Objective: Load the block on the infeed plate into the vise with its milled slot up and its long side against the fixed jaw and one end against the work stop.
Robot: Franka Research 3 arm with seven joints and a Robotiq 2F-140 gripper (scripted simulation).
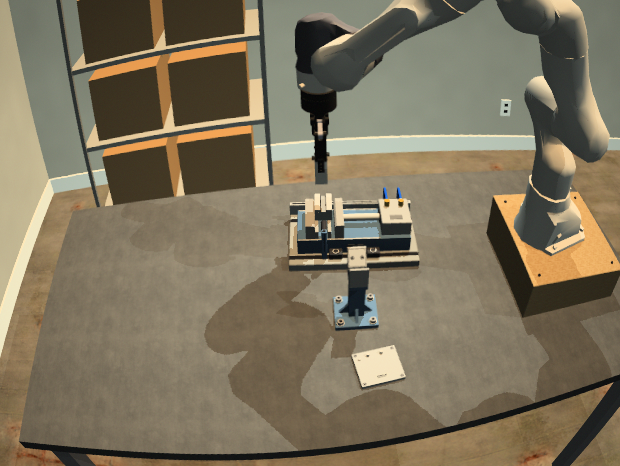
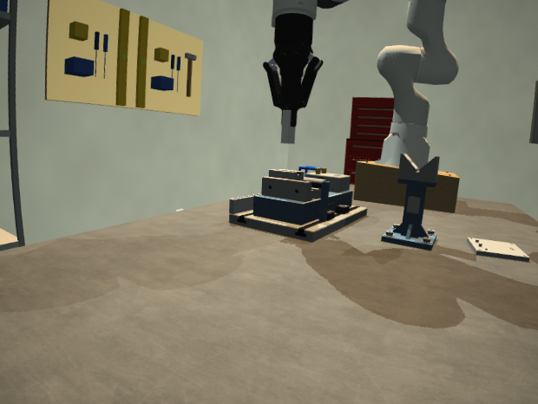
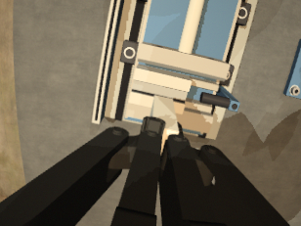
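My gripper (image 1: 321, 177) (image 2: 287, 139) (image 3: 159, 112) is shut with nothing between its fingers, above the vise. The pale part (image 1: 317, 201) (image 2: 285, 173) (image 3: 161, 79) lies between the open vise jaws, its slot facing up. Its long side is close against the fixed jaw (image 1: 309, 215) (image 2: 285, 188); contact is too small to tell. A gap separates it from the moving jaw (image 1: 339, 215) (image 3: 181, 63). The work stop (image 3: 215, 100) is at the part's end; I cannot tell whether they touch. The low bars are hidden. The infeed plate (image 1: 378, 368) (image 2: 497, 248) holds no part.
The V-block (image 1: 357, 258) (image 2: 408, 173) stands empty on its blue post, in front of the vise in the top view. The air cylinder (image 1: 395, 220) with blue hose fittings is at the vise's right end. The robot's wooden base (image 1: 566, 265) is farther right.
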